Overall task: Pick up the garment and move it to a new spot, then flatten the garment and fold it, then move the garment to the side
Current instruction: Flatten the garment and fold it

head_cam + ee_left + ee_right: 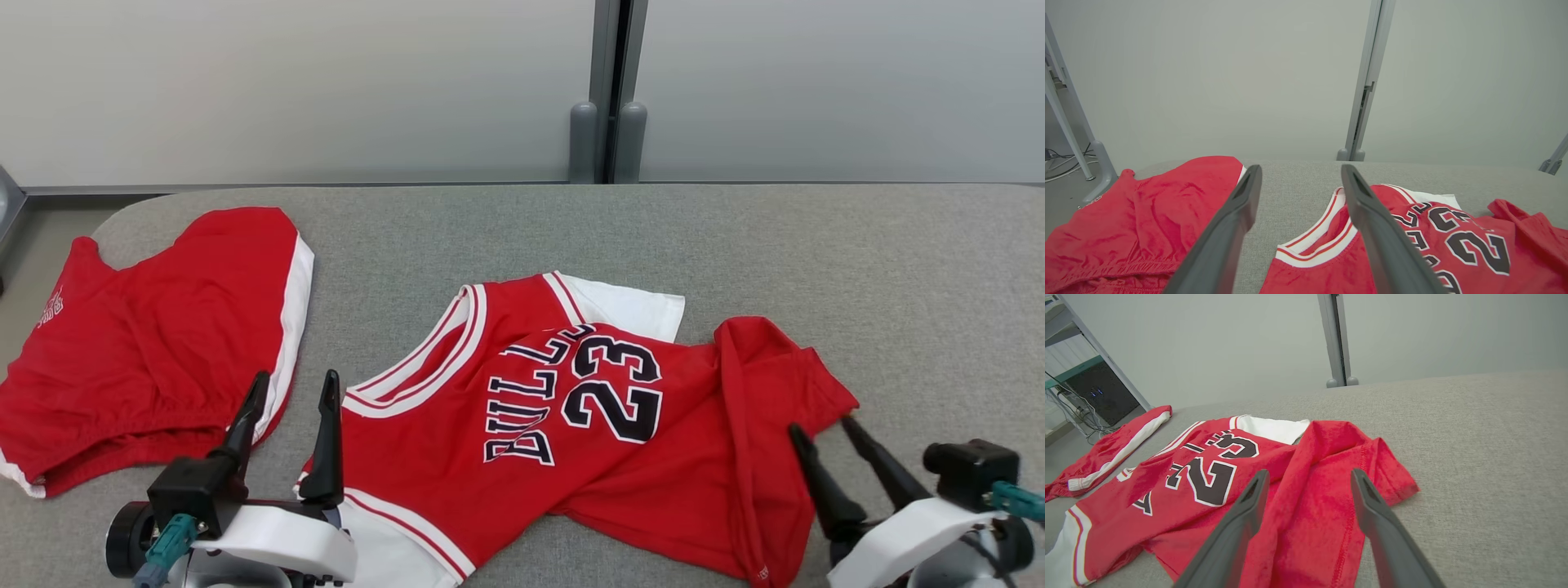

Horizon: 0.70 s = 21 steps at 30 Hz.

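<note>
Toward the front edge of the desk (816,245) lies the rumpled jersey (571,408), with my left claw (295,377) and right claw (820,425) both gaping and empty, so I'd pinch its folded-over hem low and draw it flat.

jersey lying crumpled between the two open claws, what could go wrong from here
1. The jersey has a doubled-over fold by the right claw; a pinch there may catch several layers and keep it from flattening.
2. The left claw sits between the jersey's collar and the red shorts, so a stray grab could drag the shorts along.
</note>
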### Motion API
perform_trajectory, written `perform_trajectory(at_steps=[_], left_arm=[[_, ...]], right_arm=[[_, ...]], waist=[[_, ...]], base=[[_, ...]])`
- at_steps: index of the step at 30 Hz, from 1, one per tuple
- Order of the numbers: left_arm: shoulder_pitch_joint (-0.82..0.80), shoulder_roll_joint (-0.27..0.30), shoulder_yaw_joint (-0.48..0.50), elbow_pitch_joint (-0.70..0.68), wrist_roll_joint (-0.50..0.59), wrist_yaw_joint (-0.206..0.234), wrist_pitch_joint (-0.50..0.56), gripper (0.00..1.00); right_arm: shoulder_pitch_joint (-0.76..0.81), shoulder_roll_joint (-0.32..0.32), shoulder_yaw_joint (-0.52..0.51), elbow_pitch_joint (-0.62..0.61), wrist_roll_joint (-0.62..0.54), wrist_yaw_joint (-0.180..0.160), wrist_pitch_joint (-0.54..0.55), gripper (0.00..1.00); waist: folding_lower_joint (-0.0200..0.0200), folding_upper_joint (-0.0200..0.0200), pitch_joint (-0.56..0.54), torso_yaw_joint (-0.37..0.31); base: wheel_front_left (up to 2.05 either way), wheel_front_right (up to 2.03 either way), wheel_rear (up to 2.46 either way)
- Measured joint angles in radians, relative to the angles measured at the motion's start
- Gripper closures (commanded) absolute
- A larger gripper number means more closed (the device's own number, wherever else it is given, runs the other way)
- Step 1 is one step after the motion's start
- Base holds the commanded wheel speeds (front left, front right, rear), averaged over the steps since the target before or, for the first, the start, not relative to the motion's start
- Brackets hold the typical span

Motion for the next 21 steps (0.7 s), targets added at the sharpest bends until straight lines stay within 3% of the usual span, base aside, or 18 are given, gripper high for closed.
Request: perform_trajectory(at_steps=[9, 21], left_arm=[[0.023, -0.067, 0.084, 0.057, 0.051, -0.089, 0.0, 0.0], [0.029, -0.124, 0.133, 0.098, 0.09, -0.14, 0.0, 0.0]], right_arm=[[-0.014, 0.047, 0.095, 0.03, -0.085, 0.0, 0.148, 0.0], [-0.045, 0.118, 0.011, 0.162, -0.233, 0.0, 0.293, 0.0]], waist=[[0.0, 0.0, 0.002, 0.0], [0.0, 0.0, 0.025, 0.027]], base=[[0.0, 0.0, 0.0], [0.0, 0.0, 0.0]])
